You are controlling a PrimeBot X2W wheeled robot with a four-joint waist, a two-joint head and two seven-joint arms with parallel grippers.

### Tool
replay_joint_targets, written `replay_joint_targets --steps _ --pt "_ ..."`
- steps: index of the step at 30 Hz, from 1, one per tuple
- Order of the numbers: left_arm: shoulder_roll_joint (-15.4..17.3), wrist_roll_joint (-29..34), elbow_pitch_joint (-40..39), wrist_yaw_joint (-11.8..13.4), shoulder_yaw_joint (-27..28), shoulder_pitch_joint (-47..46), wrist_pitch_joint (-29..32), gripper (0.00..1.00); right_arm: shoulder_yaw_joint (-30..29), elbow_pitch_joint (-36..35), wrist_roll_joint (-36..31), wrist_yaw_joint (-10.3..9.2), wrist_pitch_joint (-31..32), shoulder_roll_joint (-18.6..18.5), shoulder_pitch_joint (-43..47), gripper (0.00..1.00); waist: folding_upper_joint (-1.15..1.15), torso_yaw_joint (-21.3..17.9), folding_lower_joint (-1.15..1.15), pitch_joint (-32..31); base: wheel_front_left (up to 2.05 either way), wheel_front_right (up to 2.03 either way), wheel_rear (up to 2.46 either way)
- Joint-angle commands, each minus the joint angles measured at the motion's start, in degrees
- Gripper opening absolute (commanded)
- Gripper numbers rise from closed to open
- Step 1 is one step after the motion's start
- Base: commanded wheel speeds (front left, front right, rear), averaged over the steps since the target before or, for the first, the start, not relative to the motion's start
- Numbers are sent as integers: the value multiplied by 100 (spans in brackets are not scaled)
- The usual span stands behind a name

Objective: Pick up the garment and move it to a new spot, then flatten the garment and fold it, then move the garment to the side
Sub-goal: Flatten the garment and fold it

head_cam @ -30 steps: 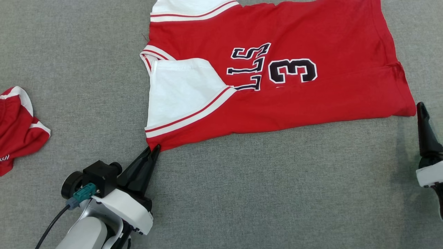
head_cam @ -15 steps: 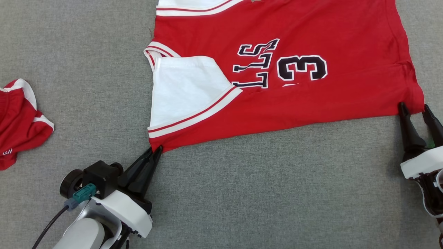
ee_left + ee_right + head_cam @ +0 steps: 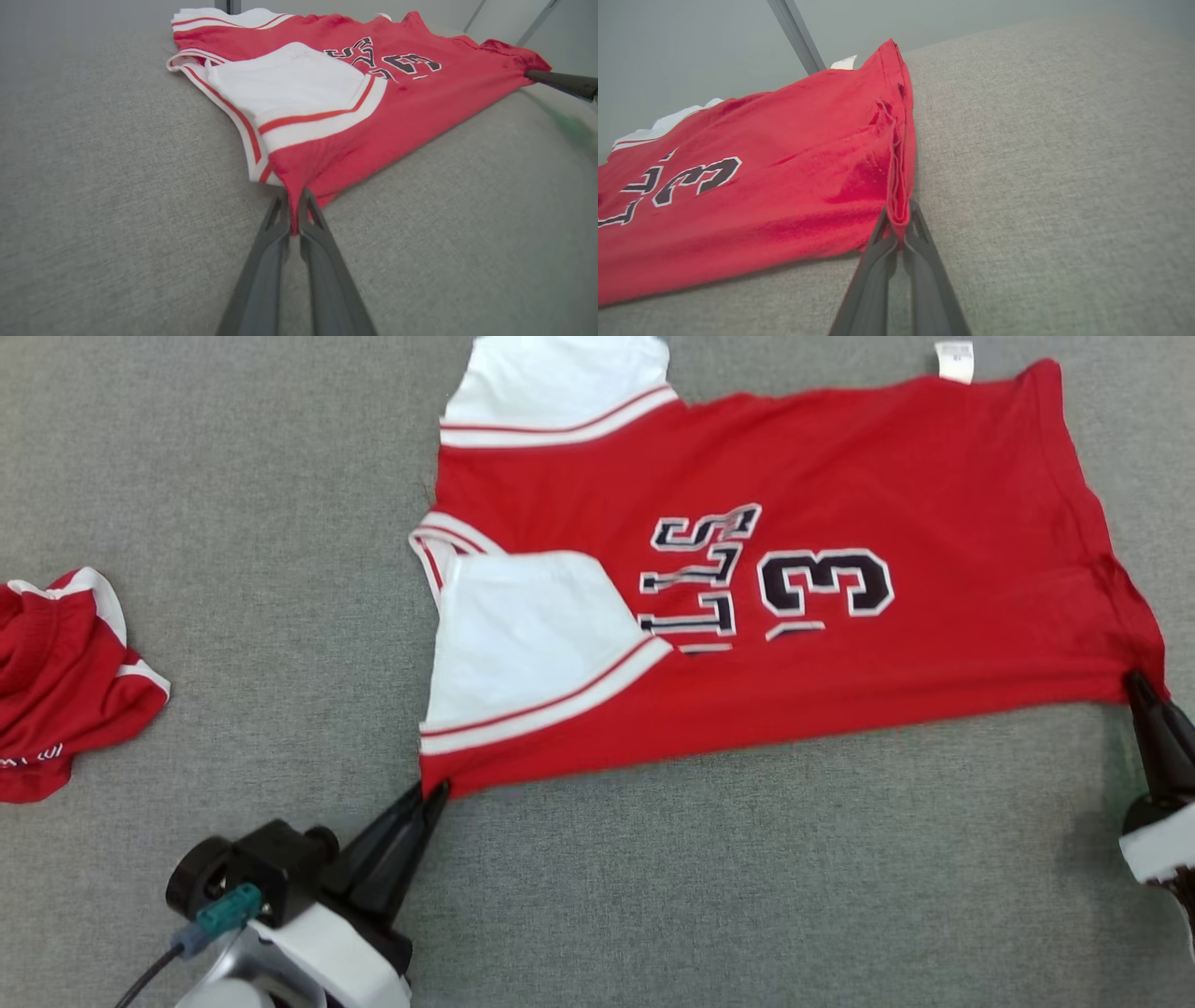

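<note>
On the grey mat (image 3: 709,896) the red jersey (image 3: 934,476) lies spread; a red heap (image 3: 56,681) sits well to its left. The left gripper (image 3: 431,795) is clamped on the jersey's near left corner, the right gripper (image 3: 1137,683) on its near right corner

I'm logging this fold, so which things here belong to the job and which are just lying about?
Belongs to the job:
- red jersey, spread on the grey surface
- left gripper, shut on its near left corner
- right gripper, shut on its near right corner

Just lying about:
- crumpled red and white garment, off to the left, apart from the jersey
</note>
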Motion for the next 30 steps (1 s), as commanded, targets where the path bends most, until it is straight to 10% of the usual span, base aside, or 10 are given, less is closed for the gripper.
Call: replay_joint_targets --steps 1,19,20,21,22,30 --pt "115 -62 -151 5 -25 215 64 0 -66 -107 80 -14 -5 -127 268 0 0 -21 0 -89 0 0 0" --pt "405 -43 -680 603 -264 1530 306 0 -819 -853 102 -15 -6 -206 2278 0 0 -92 0 -484 0 0 0" --pt "399 -3 -600 642 -256 1508 264 14 -813 -862 138 -15 -5 -200 2292 33 0 -91 0 -484 0 0 0" --pt "363 4 -515 646 -250 1497 214 53 -823 -868 172 -15 -6 -197 2304 100 0 -89 0 -486 0 0 0" --pt "242 -83 -420 655 -201 1473 58 100 -897 -928 175 -14 -5 -183 2337 100 0 -92 0 -487 0 0 0" --pt "215 -405 -448 608 37 1726 -333 100 -2016 -1312 -498 -13 -5 -169 2863 100 0 -57 0 -461 0 0 0"
